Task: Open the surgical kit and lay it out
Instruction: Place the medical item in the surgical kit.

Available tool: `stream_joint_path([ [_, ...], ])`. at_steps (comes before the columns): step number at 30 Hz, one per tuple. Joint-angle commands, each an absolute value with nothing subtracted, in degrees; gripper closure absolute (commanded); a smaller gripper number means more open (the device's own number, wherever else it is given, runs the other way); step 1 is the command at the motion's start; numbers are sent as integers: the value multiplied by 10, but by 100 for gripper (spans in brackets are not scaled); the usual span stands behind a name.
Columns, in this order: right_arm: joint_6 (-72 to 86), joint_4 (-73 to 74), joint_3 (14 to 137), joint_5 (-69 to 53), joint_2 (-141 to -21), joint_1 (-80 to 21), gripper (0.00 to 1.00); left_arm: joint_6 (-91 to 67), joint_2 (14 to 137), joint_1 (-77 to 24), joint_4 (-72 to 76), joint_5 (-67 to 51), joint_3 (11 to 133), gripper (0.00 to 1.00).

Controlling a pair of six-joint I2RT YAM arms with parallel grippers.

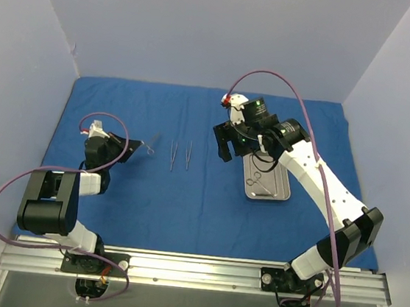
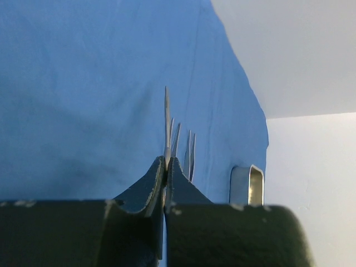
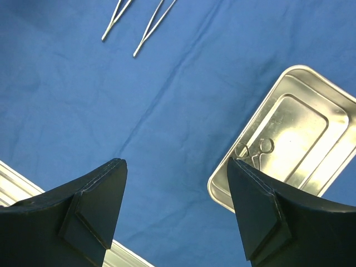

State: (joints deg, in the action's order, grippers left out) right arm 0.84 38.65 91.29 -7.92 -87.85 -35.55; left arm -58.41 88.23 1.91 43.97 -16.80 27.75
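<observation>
Drape (image 1: 184,210) spread flat on counter; left jaws clenched on one instrument (image 1: 150,143), two instruments (image 1: 174,155) alongside; right jaws released near tray (image 1: 274,192) containing a fourth instrument (image 3: 256,151).

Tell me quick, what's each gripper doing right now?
Left gripper: closed on a thin silver instrument.
Right gripper: open, holding nothing.
</observation>
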Motion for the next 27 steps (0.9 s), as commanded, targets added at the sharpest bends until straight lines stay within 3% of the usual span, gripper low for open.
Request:
stream_joint_path([
  [1,-15,401,932,-93,-896,-351,26,-611,893,-15,513,-135,252,98],
  [9,-25,403,931,-98,-898,-349,26,-623,867,-38,519,-70,207,98],
  [27,-18,413,907,-117,-880,-349,23,-705,1001,-72,727,-11,157,97],
])
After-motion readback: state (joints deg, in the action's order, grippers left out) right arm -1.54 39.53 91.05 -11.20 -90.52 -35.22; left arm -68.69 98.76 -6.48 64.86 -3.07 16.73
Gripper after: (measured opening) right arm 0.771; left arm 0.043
